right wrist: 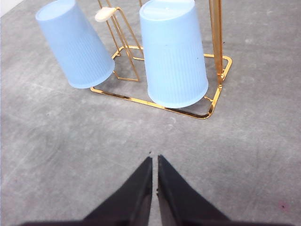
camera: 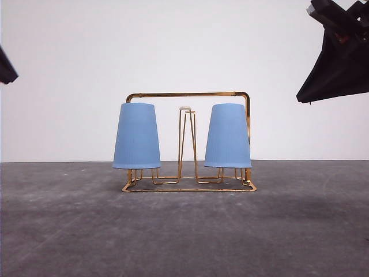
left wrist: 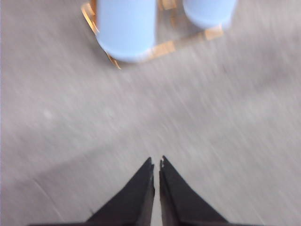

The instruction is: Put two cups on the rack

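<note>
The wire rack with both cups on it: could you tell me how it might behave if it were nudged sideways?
The rack is thin wire, so it probably weighs little and would slide on the grey table. With two cups hung upside down high on its prongs, it looks somewhat top-heavy; a high push might tip it or rattle the cups.

2 matt ribbed plastic cups (camera: pixel 137 136), glossy gold wire rack (camera: pixel 190 187), rough grey table (camera: pixel 184 231)

A grey table (camera: pixel 69 231) bears the gold wire rack (camera: pixel 190 187).

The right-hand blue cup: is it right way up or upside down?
Upside down. The right-hand cup hangs on the rack, wide mouth down, closed base up.
</note>
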`<action>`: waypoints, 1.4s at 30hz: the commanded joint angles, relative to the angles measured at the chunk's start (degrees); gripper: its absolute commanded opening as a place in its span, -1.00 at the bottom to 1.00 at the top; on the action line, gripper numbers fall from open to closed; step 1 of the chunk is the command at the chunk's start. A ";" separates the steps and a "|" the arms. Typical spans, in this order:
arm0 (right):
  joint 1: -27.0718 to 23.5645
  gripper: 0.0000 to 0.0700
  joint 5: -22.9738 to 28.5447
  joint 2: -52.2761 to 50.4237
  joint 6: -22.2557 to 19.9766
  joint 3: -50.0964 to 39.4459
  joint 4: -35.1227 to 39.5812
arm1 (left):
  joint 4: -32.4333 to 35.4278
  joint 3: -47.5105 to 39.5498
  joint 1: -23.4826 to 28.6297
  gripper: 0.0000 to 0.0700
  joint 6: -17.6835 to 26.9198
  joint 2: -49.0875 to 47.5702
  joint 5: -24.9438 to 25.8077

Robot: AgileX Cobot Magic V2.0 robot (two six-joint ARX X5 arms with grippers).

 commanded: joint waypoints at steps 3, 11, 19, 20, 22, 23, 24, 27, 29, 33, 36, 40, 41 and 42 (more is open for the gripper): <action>0.30 -0.95 0.04 0.17 0.22 0.33 0.76 | 13.68 -12.77 4.00 -1.00 0.93 -9.70 -0.06; 0.30 -0.95 0.02 0.17 0.22 0.33 0.93 | 20.55 -26.02 13.61 -1.00 1.10 -27.89 -4.74; 0.30 -0.95 0.02 0.17 0.22 0.33 0.98 | 20.94 -31.61 20.17 -1.00 1.10 -35.34 -6.57; 0.30 -0.95 0.02 0.17 0.22 0.33 0.99 | 20.97 -32.34 20.64 -1.00 1.10 -36.00 -6.57; 0.30 -0.95 0.02 0.17 0.22 0.33 0.99 | 21.26 -33.94 21.47 -1.00 0.95 -36.92 -6.60; 0.30 -0.95 0.02 0.17 0.22 0.33 0.98 | 21.16 -34.32 21.68 -1.00 0.86 -36.86 -6.65; 0.30 -0.95 0.02 0.17 0.22 0.33 0.96 | 20.91 -34.29 21.78 -1.00 0.89 -36.86 -6.77; 0.30 -0.95 0.02 0.17 0.22 0.33 1.02 | 20.94 -34.29 21.80 -1.00 1.03 -36.86 -7.50; 0.30 -0.95 0.02 0.17 0.22 0.33 1.01 | 20.96 -34.29 21.76 -1.00 1.03 -36.85 -7.45; 0.30 -0.95 0.02 0.19 0.22 0.33 1.01 | 20.95 -34.29 21.74 -1.00 1.03 -36.83 -7.48; 0.30 -0.95 0.02 0.17 0.22 0.33 1.01 | 20.95 -34.29 21.74 -1.00 1.03 -36.81 -7.47; 0.30 -0.95 0.02 0.18 0.22 0.33 1.02 | 20.95 -34.29 21.74 -1.00 1.03 -36.81 -7.47; 0.30 -0.95 0.02 0.17 0.22 0.33 1.01 | 20.95 -34.29 21.74 -1.00 1.03 -36.81 -7.47; 0.30 -0.95 0.02 0.17 0.22 0.33 1.01 | 20.95 -34.29 21.74 -1.00 1.03 -36.81 -7.48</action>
